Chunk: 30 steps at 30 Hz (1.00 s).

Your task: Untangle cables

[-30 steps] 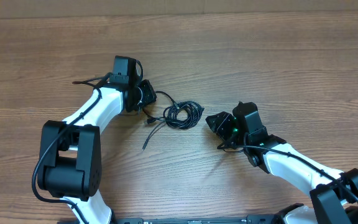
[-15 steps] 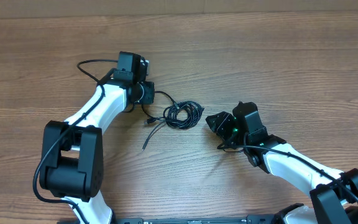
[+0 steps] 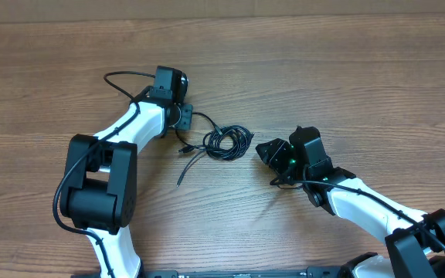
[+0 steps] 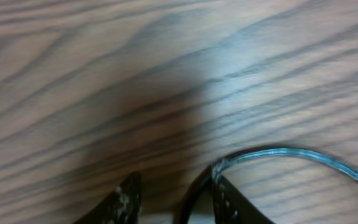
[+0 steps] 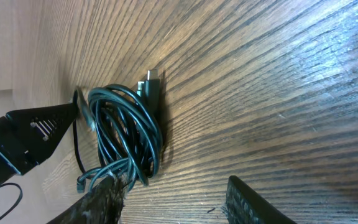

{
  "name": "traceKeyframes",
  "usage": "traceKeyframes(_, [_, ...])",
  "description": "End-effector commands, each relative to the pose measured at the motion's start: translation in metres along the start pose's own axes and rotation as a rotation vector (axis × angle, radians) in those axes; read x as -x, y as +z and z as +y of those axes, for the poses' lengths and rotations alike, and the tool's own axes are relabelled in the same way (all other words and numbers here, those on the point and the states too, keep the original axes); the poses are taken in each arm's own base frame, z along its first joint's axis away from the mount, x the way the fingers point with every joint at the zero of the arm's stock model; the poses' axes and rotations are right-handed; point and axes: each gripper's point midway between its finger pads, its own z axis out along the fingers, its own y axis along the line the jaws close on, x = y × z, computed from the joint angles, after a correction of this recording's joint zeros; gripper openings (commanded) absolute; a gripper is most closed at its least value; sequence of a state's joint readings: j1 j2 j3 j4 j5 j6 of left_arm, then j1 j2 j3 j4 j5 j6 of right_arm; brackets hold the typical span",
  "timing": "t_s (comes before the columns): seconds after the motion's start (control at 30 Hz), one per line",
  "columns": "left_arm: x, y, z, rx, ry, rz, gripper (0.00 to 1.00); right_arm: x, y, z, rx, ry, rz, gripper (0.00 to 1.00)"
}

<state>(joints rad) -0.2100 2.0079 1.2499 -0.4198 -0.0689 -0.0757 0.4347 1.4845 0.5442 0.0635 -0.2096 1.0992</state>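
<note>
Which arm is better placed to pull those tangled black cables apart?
Left, probably: the left gripper has a strand of the cables between its fingers; the right gripper hangs open, short of them.

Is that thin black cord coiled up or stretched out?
Coiled: the cables bunch in tight loops, with a few loose ends trailing out.

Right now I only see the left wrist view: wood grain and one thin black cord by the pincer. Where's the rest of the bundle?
Observer: The coiled bundle of thin black cables lies on the wooden table, between the left pincer and the right pincer.
Operator: Is the right one touching it?
Observer: No, it stands open, apart from the coil.
Operator: Any loose ends?
Observer: Two loose tails trail from the coil on the left pincer's side.
</note>
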Motion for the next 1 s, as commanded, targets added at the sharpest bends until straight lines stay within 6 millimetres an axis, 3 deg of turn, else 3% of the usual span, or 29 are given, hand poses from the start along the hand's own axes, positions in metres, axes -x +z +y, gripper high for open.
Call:
traceKeyframes(0.0, [-0.047, 0.019, 0.060, 0.332, -0.122, 0.136, 0.40, 0.002, 0.001, 0.005, 0.006, -0.009, -0.008, 0.52])
traceKeyframes(0.1, [-0.062, 0.013, 0.082, 0.405, -0.203, 0.181, 0.43, 0.002, 0.001, 0.005, 0.006, -0.009, -0.008, 0.52])
traceKeyframes(0.23, [-0.085, 0.011, 0.090, 0.358, -0.282, 0.280, 0.48, 0.002, 0.001, 0.005, 0.007, -0.009, -0.008, 0.52])
traceKeyframes(0.43, [-0.116, 0.007, 0.073, 0.170, -0.370, 0.437, 0.50, 0.002, 0.001, 0.005, 0.007, -0.009, -0.007, 0.52])
traceKeyframes(0.6, [-0.129, 0.001, 0.056, 0.071, -0.400, 0.518, 0.54, 0.002, 0.001, 0.005, 0.006, -0.009, -0.007, 0.52])
traceKeyframes(0.67, [-0.131, -0.003, 0.054, 0.067, -0.401, 0.535, 0.50, 0.002, 0.001, 0.005, 0.007, -0.009, -0.007, 0.51])
traceKeyframes(0.77, [-0.126, -0.013, 0.056, 0.073, -0.399, 0.547, 0.52, 0.002, 0.001, 0.005, 0.007, -0.009, -0.007, 0.52])
traceKeyframes(0.97, [-0.094, -0.047, 0.062, 0.098, -0.390, 0.517, 0.60, 0.002, 0.001, 0.005, 0.006, -0.009, -0.008, 0.52])
